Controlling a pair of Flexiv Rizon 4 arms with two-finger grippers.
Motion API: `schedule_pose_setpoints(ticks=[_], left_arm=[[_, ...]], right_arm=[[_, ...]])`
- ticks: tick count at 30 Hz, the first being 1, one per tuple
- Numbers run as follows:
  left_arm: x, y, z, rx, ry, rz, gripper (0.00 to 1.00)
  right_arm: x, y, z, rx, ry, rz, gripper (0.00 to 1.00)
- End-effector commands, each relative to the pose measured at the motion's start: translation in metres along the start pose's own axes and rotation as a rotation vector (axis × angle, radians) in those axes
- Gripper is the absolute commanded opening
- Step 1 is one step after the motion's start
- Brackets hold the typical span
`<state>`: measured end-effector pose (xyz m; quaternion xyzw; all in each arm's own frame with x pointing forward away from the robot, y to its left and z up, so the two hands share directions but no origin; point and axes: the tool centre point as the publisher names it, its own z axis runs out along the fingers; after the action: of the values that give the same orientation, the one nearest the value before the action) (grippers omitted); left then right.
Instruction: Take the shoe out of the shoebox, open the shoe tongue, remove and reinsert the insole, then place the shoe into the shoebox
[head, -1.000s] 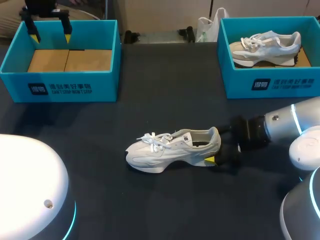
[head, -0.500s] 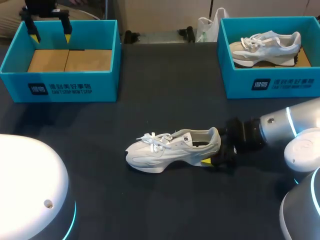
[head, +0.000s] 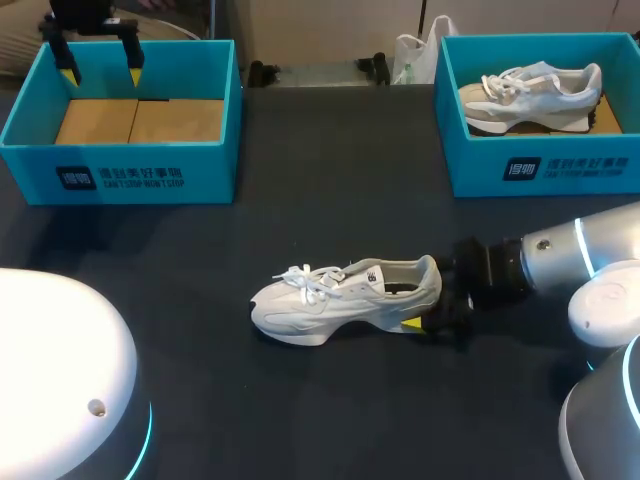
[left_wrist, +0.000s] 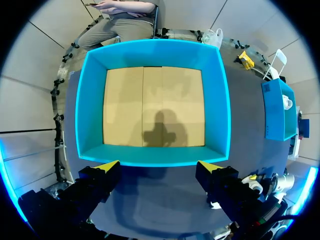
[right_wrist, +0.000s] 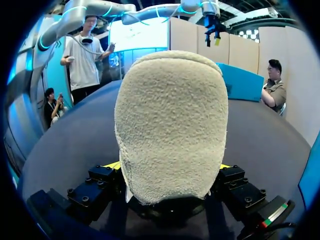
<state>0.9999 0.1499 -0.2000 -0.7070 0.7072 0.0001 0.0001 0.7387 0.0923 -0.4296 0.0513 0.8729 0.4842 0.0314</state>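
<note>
- The shoe (head: 345, 300) stands on its sole on the table (head: 330, 180), outside both boxes.
- The right gripper (right_wrist: 170, 169) pinches the shoe's heel.
- The left box (head: 120, 178), beyond the shoe, shows only a cardboard floor; the left gripper (left_wrist: 158, 166) hangs spread above it.
- The right box (head: 545, 168), beyond the shoe, holds a second shoe (head: 530, 95).

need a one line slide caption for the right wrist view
Right gripper at the heel of the white shoe, which stands on the dark table.

My dark table (head: 330, 170) carries three things. A pale shoe (head: 340, 300) stands on its sole near the middle, toe toward the left edge. The left box (head: 120, 172) sits at the far left corner and the right box (head: 545, 165) at the far right corner.
</note>
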Motion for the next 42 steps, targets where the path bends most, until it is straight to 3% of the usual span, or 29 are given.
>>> schedule_pose_setpoints(ticks=[1, 3, 4, 5, 15, 17, 27, 42], left_arm=[[0.000, 0.000, 0.000, 0.000, 0.000, 0.000, 1.00], [0.000, 0.000, 0.000, 0.000, 0.000, 0.000, 1.00], [0.008, 0.004, 0.001, -0.013, -0.027, -0.100, 1.00], [0.014, 0.014, 0.001, 0.013, -0.001, -0.047, 1.00], [0.066, 0.083, -0.003, -0.098, 0.042, -0.039, 1.00], [0.075, 0.096, -0.001, -0.091, 0.038, -0.022, 1.00], [0.122, 0.140, 0.005, -0.165, 0.020, 0.023, 1.00], [0.205, 0.214, 0.011, -0.103, -0.017, 0.025, 1.00]], right_arm=[[0.001, -0.002, 0.007, 0.004, -0.002, 0.000, 0.00], [0.001, -0.002, 0.007, 0.004, -0.002, 0.000, 0.00], [0.001, -0.002, 0.007, 0.004, -0.002, 0.000, 0.00], [0.001, -0.002, 0.007, 0.004, -0.002, 0.000, 0.00], [0.001, -0.002, 0.007, 0.004, -0.002, 0.000, 0.00], [0.001, -0.002, 0.007, 0.004, -0.002, 0.000, 0.00], [0.001, -0.002, 0.007, 0.004, -0.002, 0.000, 0.00], [0.001, -0.002, 0.007, 0.004, -0.002, 0.000, 0.00]])
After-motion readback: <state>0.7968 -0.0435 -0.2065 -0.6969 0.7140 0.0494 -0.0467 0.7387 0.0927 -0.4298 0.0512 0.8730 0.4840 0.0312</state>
